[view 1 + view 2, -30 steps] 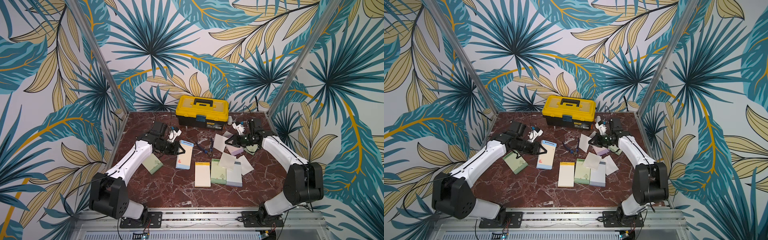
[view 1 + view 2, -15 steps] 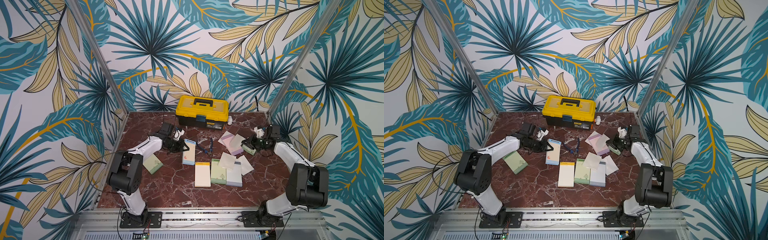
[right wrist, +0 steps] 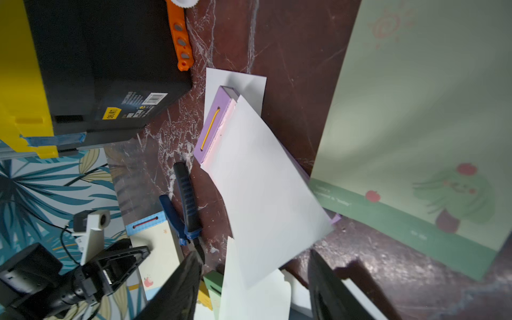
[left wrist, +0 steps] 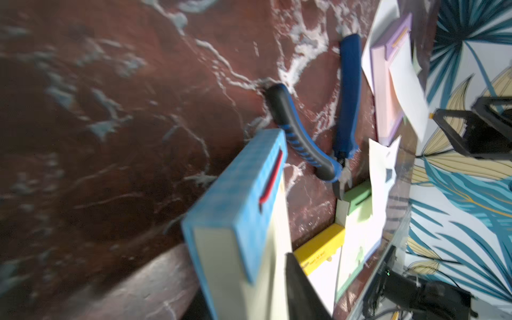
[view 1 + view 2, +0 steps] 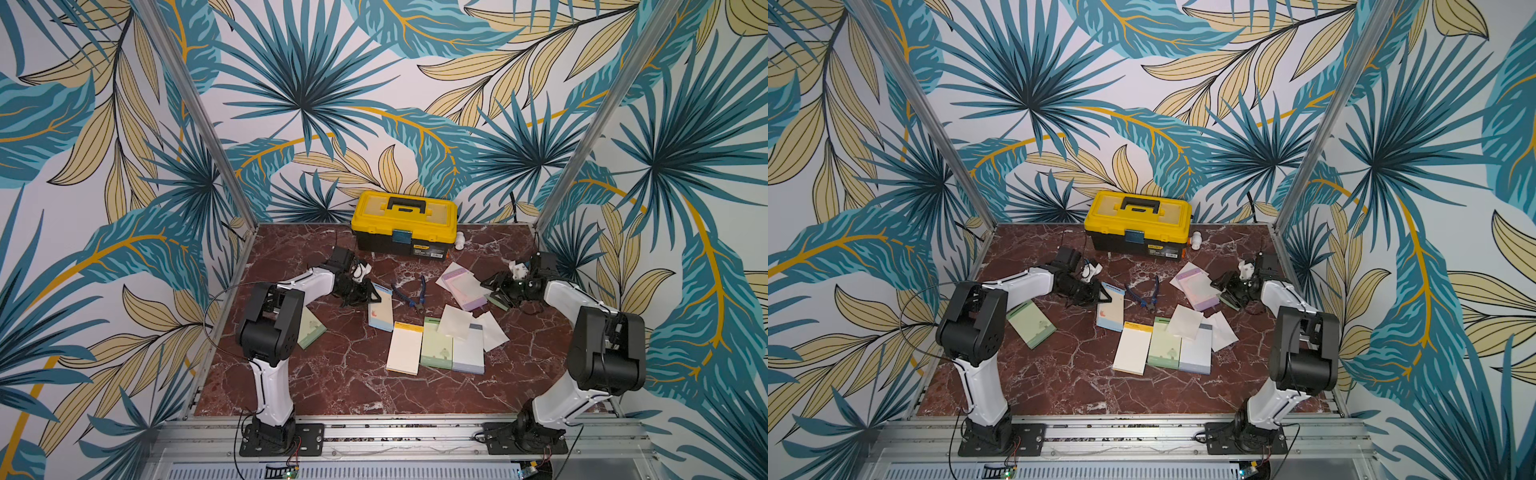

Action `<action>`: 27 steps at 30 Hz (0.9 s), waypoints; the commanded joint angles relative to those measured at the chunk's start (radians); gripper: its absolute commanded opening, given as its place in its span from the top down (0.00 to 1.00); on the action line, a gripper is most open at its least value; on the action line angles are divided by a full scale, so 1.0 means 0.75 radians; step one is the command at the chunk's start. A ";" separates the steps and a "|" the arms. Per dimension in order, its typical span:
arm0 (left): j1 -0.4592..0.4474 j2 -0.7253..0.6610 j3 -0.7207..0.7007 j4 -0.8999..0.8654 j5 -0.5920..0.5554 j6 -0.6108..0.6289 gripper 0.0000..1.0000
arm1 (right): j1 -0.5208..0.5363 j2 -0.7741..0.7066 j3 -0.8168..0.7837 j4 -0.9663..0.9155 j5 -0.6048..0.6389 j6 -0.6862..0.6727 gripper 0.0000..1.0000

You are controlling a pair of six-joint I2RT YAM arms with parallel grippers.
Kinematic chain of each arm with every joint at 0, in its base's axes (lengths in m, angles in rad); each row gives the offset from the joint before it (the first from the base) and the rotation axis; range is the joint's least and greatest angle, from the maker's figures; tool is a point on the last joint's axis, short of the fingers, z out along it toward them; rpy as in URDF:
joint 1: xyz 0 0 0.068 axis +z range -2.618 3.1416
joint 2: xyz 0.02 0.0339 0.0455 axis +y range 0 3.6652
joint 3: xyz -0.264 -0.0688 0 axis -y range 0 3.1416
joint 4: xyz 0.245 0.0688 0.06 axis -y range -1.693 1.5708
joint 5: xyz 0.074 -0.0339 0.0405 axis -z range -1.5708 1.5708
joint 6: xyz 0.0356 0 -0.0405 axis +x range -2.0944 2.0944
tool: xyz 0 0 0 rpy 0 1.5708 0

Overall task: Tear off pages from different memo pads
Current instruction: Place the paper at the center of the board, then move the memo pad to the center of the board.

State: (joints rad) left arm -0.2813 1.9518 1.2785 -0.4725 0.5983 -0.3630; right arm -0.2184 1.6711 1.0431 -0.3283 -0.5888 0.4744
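Several memo pads lie on the marble table (image 5: pixel 332 382): blue-bordered (image 5: pixel 381 311), cream with a yellow header (image 5: pixel 404 349), green (image 5: pixel 436 349), grey-lavender (image 5: pixel 469 353), another green (image 5: pixel 311 330) at the left, and pink-lilac (image 5: pixel 461 286). My left gripper (image 5: pixel 368 293) is closed on the blue-bordered pad, its fingers either side of the header end. My right gripper (image 5: pixel 496 289) is open beside the pink-lilac pad (image 3: pixel 214 124). A white page (image 3: pixel 263 180) rests loose on that pad, its corner reaching between the fingers. More loose pages (image 5: pixel 455 322) lie over the front pads.
A yellow toolbox (image 5: pixel 403 222) stands at the back wall. Blue-handled pliers (image 5: pixel 409 291) lie between the two grippers. A green sheet or pad (image 3: pixel 415 124) sits close under my right wrist. Bare marble stretches along the front edge.
Only the right gripper has opened. The right one has let go of the white page, which now rests on the pink-lilac pad. The right gripper has moved a little to the right.
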 commanded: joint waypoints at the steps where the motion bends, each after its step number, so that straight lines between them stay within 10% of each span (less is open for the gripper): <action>1: 0.034 -0.081 0.048 -0.074 -0.167 0.036 0.19 | 0.014 -0.109 0.004 -0.033 0.016 -0.051 0.30; 11: 0.165 -0.778 -0.277 -0.318 -0.703 -0.248 0.15 | 0.476 -0.374 0.039 -0.137 0.255 -0.299 0.18; 27: 0.706 -1.068 -0.695 -0.323 -0.684 -0.332 0.01 | 1.069 0.171 0.512 -0.098 0.299 -0.241 0.16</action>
State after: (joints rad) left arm 0.2043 1.1606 0.7910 -0.7654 0.0540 -0.6128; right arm 0.5537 1.7470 1.3792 -0.3958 -0.3599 0.2916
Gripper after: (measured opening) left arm 0.986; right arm 0.843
